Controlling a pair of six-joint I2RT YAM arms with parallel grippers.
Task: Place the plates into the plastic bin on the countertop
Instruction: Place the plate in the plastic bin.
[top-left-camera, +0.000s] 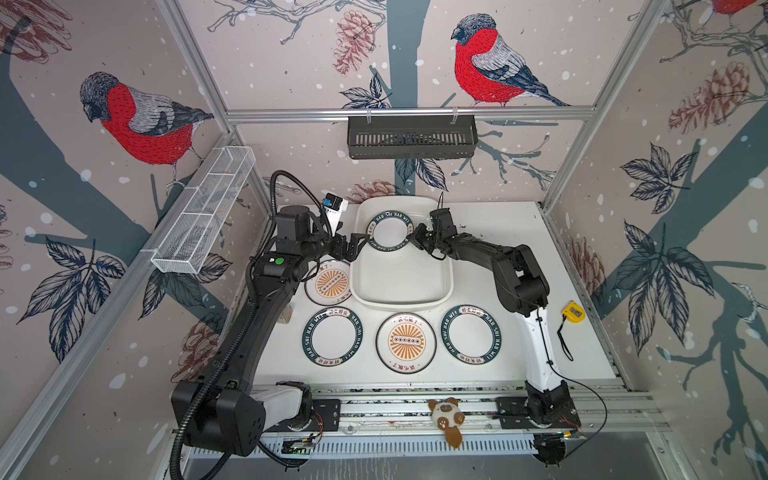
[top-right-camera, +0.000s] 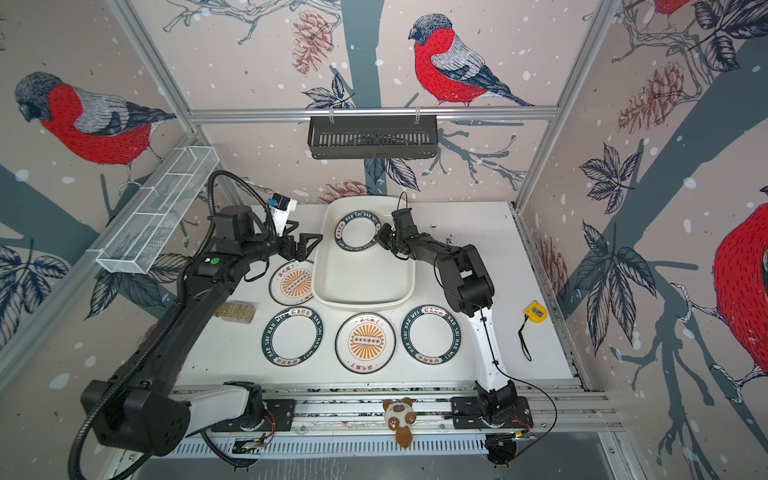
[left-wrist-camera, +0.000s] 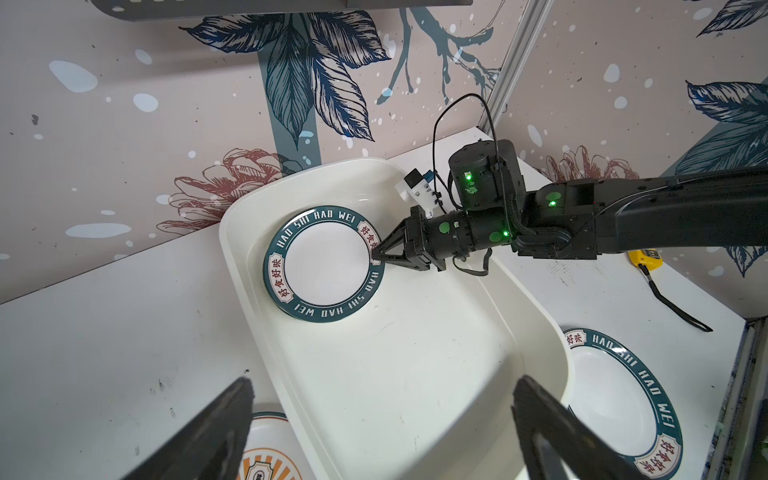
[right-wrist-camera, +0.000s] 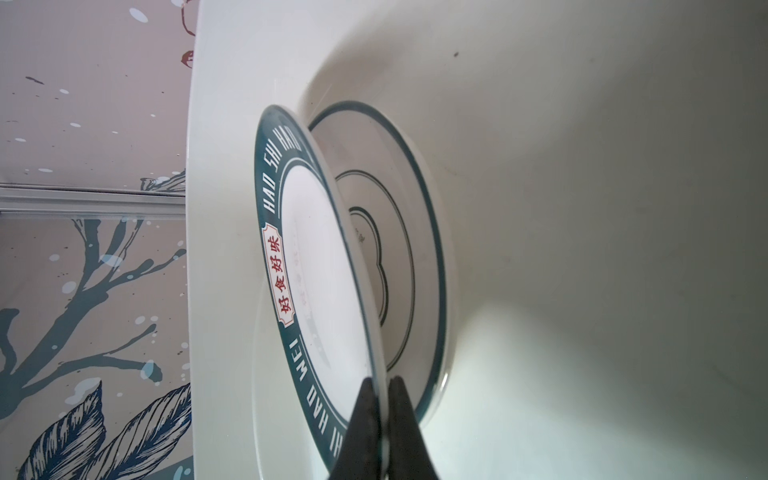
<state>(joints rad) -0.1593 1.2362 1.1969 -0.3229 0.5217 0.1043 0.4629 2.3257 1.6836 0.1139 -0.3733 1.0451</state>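
The right gripper (left-wrist-camera: 376, 254), jaws pinched shut on the rim of a round white plate with a dark green lettered border (left-wrist-camera: 326, 264), holds it inside the large white rounded plastic bin (top-left-camera: 399, 278) at upper centre of both top views. The held plate sits at the bin's upper end, tilted over a second white plate with thin dark rings (right-wrist-camera: 399, 249) lying on the bin floor; whether its far edge touches that plate is hard to tell. The left gripper (top-left-camera: 359, 243), jaws spread wide and empty, hovers at the bin's left rim. The lower half of the bin floor is bare. On the flat white countertop (top-left-camera: 498, 216), an orange-sunburst plate (top-left-camera: 330, 282) lies just beside the bin's left edge. Below the bin a green-rimmed plate (top-left-camera: 332, 336), a second sunburst plate (top-left-camera: 406, 341) and another green-rimmed plate (top-left-camera: 471, 334) form a row, each apart.
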